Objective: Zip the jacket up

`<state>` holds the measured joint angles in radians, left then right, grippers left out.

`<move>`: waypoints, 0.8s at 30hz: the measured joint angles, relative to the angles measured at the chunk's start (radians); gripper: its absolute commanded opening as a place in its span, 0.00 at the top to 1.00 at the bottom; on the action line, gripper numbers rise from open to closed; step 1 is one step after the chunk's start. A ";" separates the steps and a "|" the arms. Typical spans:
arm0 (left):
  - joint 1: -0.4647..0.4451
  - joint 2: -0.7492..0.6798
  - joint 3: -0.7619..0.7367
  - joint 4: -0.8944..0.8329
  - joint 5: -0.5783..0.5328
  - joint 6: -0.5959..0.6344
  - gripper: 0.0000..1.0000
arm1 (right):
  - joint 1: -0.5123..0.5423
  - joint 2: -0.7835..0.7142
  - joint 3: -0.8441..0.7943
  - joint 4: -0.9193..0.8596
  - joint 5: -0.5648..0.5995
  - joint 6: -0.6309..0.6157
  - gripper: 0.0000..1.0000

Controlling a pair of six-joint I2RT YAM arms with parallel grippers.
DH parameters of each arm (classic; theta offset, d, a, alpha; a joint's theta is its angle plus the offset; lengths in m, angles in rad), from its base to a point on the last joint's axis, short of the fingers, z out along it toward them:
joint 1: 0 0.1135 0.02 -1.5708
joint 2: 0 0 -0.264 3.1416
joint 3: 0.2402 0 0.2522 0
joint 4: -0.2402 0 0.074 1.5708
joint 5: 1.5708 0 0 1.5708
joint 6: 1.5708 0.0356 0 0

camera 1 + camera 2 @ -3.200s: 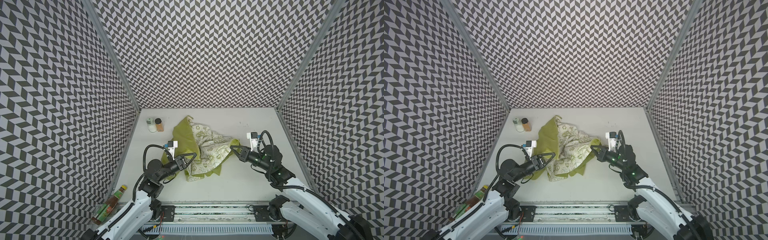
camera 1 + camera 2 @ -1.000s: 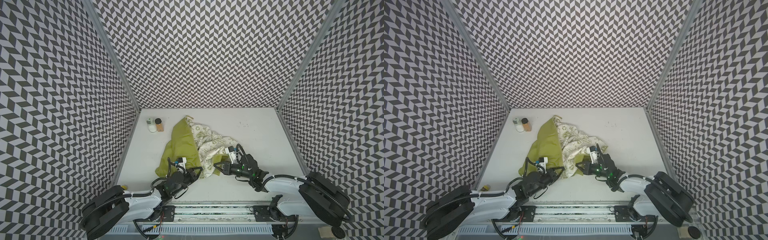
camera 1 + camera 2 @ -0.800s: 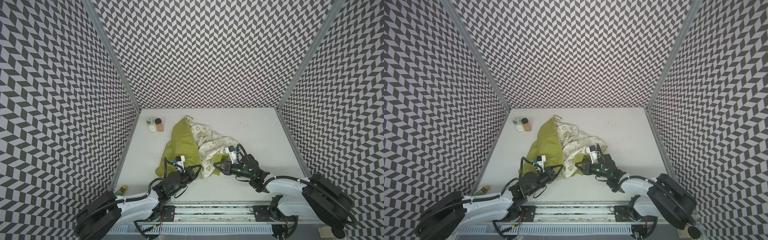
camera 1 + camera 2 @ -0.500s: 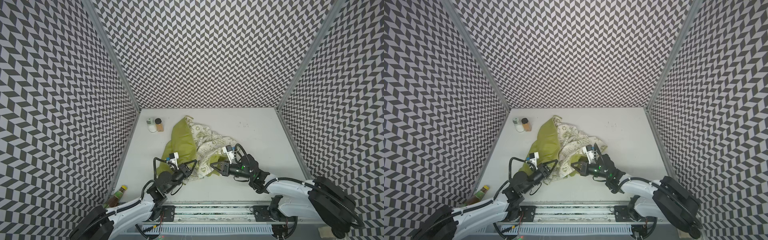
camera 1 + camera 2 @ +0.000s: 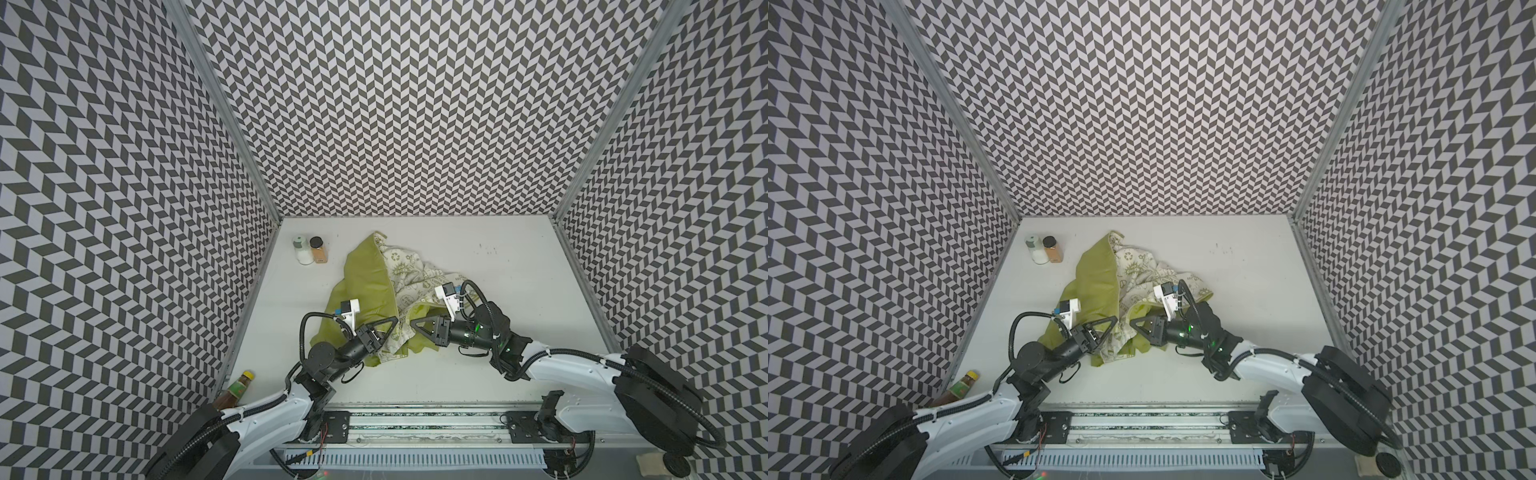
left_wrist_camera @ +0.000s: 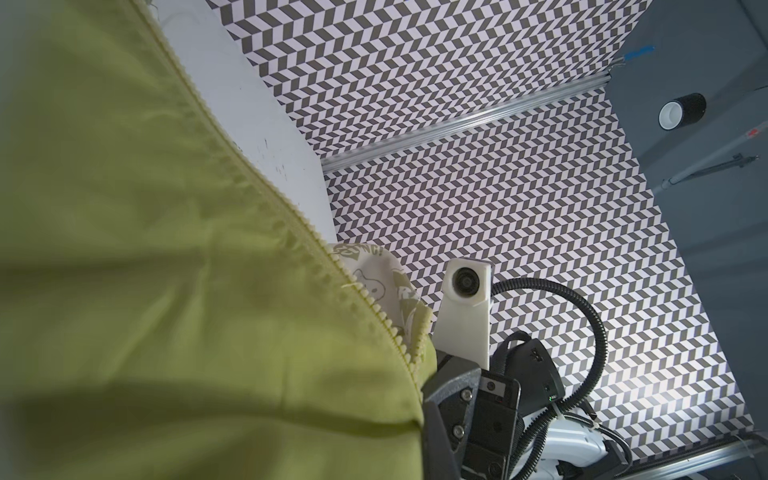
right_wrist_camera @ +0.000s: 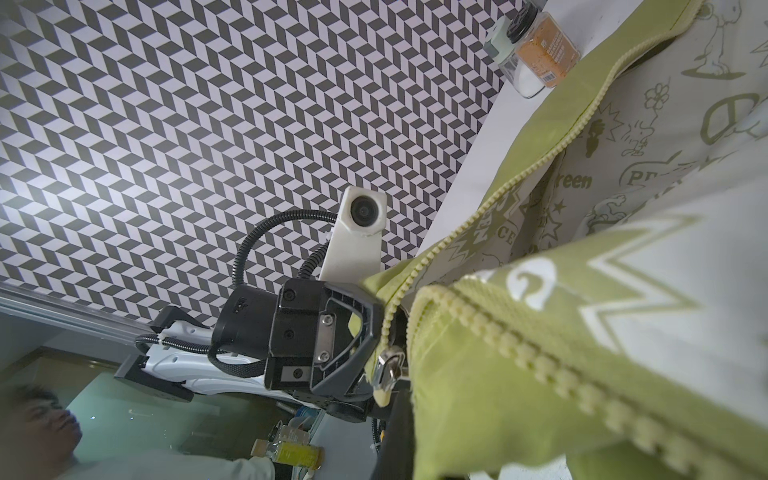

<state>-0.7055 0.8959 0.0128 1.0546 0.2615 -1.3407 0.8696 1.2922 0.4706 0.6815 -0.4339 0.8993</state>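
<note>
The jacket (image 5: 368,278) lies crumpled mid-table, lime-green outside, cream printed lining (image 5: 1138,266) showing. Its near hem is lifted off the table between the two grippers. In both top views my left gripper (image 5: 392,327) is shut on the hem's left side, and my right gripper (image 5: 414,324) is shut on it from the right; the two tips are almost touching. The right wrist view shows the left gripper (image 7: 376,328) pinching the zipper edge, with the metal slider (image 7: 388,370) hanging just below and open rows of zipper teeth (image 7: 519,338). Green fabric (image 6: 166,291) hides my left jaws.
Two spice jars (image 5: 303,251) (image 5: 319,250) stand at the back left, close to the jacket's collar. A sauce bottle (image 5: 237,388) lies by the left wall at the front. Patterned walls enclose three sides; a rail (image 5: 415,426) runs along the front.
The left gripper closed on the hem. Both grippers moved down a little, holding the jacket's near edge; the right one shifted left, closer to the left one.
</note>
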 measured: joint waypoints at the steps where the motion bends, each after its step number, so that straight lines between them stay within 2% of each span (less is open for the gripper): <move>1: 0.001 0.004 0.000 0.009 0.008 -0.002 1.00 | 0.000 0.003 0.000 0.000 0.000 0.000 1.00; 24: 0.034 0.032 0.000 0.115 0.102 -0.015 1.00 | 0.007 0.006 -0.017 0.137 -0.038 0.095 1.00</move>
<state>-0.6716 0.9276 0.0128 1.1694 0.3637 -1.3556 0.8768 1.2980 0.4534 0.8181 -0.4717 0.9947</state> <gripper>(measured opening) 0.048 0.048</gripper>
